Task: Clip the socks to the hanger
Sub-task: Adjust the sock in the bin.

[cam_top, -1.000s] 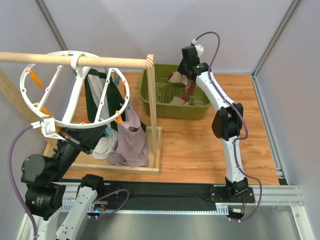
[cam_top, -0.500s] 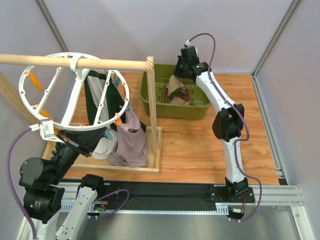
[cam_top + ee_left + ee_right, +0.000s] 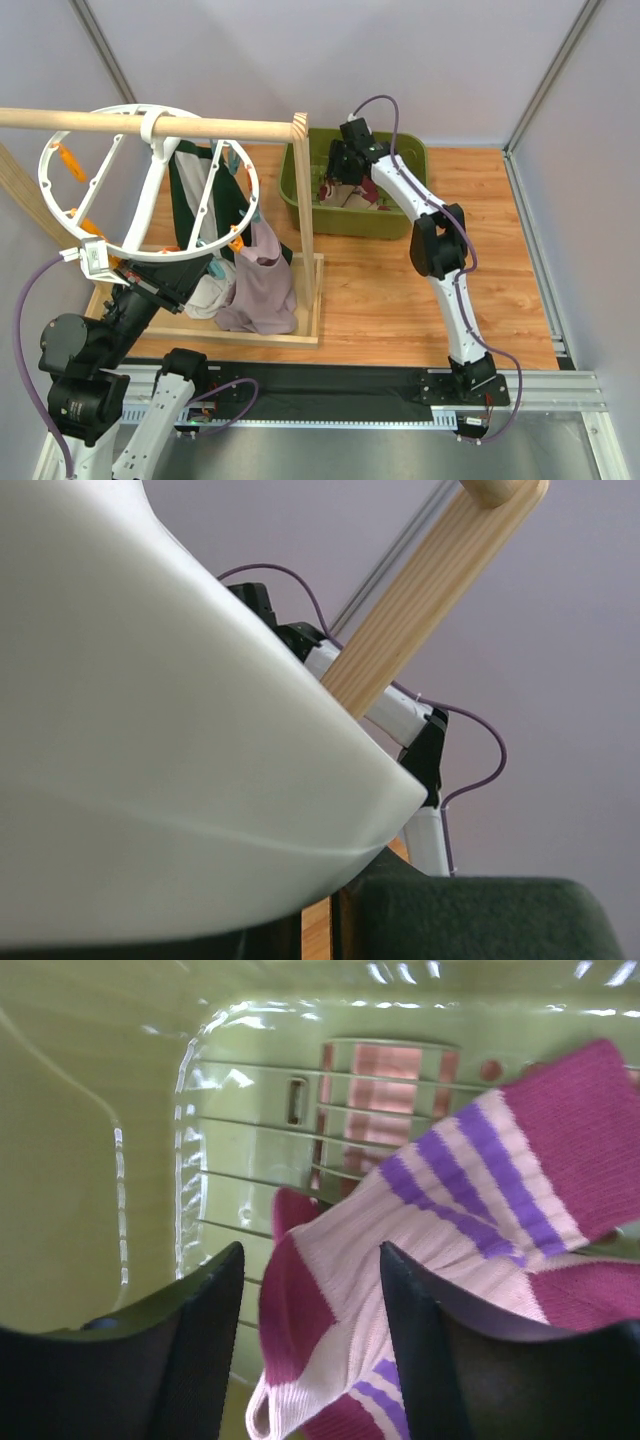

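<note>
Lilac-grey walls behind, wooden bench [image 3: 400,290] underneath. At far left the left arm [image 3: 75,360] reached up to the lower rim of the hanger [image 3: 143,190]. The left fingers could not be made out from above. The left wrist view was half filled by the hanger's white plastic right against the lens, so I cannot tell if they were spread or pinching.

The hanger hung tilted by its top loop from the wooden rod [image 3: 100,120], with orange clips [image 3: 68,158] on its left rim. A dark green and white garment [image 3: 190,190] hung behind its spokes, and a mauve garment [image 3: 262,285] drooped just right of that, down to the frame's base. The upright post [image 3: 303,190] stood at the rod's right end.

Right of the post sat the green basket [image 3: 350,222], holding the socks [image 3: 350,195]. The right arm [image 3: 440,250] bent over it, wrist down inside. In the right wrist view the right fingers [image 3: 200,1350] were spread wide. One sock [image 3: 450,1200], pale pink with purple stripes and magenta patches, lay on the basket's slotted floor, its heel end in the gap between them. Whether they touched it was not clear.
</note>
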`<act>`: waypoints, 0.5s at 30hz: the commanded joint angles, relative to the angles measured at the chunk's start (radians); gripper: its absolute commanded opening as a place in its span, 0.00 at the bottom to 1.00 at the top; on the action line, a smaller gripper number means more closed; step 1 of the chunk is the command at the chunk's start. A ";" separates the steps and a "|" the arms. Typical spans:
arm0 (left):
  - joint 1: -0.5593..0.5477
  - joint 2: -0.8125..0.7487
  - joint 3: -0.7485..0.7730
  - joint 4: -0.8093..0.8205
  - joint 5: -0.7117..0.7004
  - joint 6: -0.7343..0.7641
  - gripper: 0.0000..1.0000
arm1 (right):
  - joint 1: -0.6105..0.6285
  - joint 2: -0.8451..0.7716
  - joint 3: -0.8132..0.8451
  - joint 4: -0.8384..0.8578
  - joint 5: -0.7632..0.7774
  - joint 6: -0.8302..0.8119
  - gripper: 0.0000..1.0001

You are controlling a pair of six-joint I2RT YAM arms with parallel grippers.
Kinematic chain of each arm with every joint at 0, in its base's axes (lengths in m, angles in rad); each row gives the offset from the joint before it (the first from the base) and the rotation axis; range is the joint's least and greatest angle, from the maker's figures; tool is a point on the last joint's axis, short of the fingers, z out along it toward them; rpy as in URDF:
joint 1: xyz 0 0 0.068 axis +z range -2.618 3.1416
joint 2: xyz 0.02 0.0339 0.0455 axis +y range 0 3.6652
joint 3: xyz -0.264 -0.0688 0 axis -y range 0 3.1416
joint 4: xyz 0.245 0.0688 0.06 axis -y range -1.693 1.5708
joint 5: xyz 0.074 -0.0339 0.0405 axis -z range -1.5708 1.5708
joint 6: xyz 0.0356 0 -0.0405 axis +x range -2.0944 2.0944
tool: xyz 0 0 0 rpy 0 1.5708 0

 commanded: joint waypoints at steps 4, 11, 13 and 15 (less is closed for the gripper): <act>0.001 0.057 -0.039 -0.253 0.000 -0.074 0.00 | -0.010 -0.153 -0.108 0.140 0.164 0.044 0.57; 0.001 0.057 -0.031 -0.261 -0.013 -0.069 0.00 | -0.030 -0.193 -0.101 0.116 0.348 0.120 0.59; 0.001 0.056 -0.031 -0.259 -0.013 -0.068 0.00 | -0.039 -0.112 0.039 0.006 0.370 0.141 0.65; 0.001 0.057 -0.031 -0.261 -0.018 -0.066 0.00 | -0.048 -0.037 0.141 -0.089 0.364 0.167 0.72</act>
